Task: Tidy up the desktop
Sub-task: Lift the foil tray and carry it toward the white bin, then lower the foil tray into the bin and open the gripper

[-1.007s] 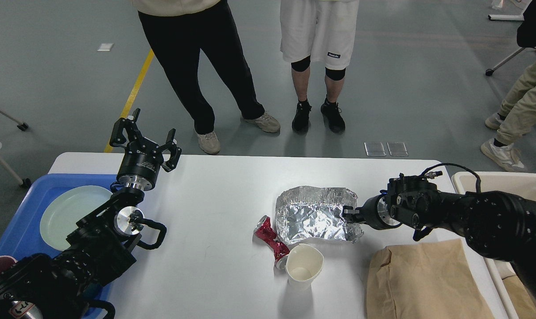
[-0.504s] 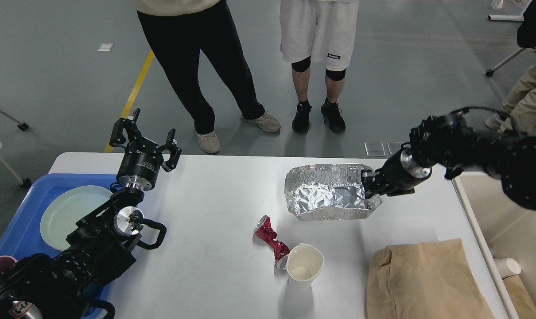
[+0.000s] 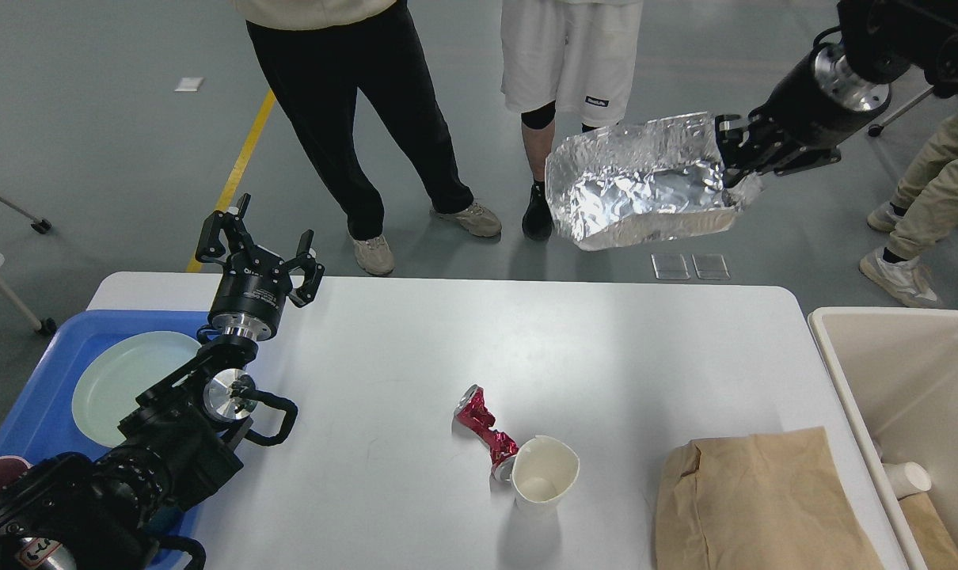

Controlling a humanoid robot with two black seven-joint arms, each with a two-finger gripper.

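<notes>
Foil tray (image 3: 645,186) in right claw (image 3: 731,150), high above desktop (image 3: 606,356).

Both arms were matte black with bulky jointed housings. The left arm (image 3: 170,443) showed a polished silver joint cap, a looping black cable and white lettering below its two-fingered gripper (image 3: 261,237). The right arm (image 3: 843,75) wore a shiny metal collar.

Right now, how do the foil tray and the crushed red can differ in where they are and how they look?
The foil tray hangs in the air high above the desktop, pinched at one end by the right gripper; the crushed red can lies on the desktop, beside a white paper cup. The tray is silver, open and much larger; the can is red, small and flattened. Both are crumpled, shiny metal.
</notes>
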